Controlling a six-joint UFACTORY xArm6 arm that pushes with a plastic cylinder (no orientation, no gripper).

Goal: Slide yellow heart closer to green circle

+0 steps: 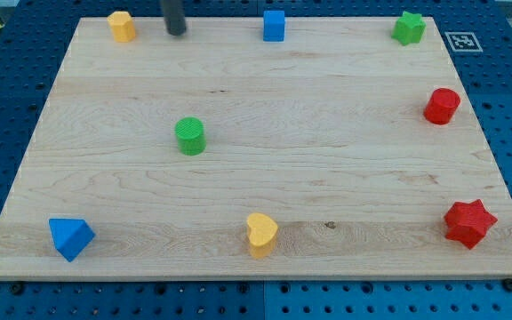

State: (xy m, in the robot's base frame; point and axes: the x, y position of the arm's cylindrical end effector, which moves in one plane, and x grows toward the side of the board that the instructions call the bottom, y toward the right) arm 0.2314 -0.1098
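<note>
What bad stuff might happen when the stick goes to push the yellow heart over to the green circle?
1. My tip is at the view's top, far from the yellow heart at the bottom edge; getting behind the heart leaves little board, so it might slip off.
2. Travelling down, my tip could bump the green circle, which lies roughly on the way.
3. An off-centre push may spin the heart sideways.

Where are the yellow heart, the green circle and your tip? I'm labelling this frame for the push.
yellow heart (pixel 261 234): camera view, its top face.
green circle (pixel 190 135): camera view, its round top and side.
my tip (pixel 176 32): camera view, the rod's very end.
</note>
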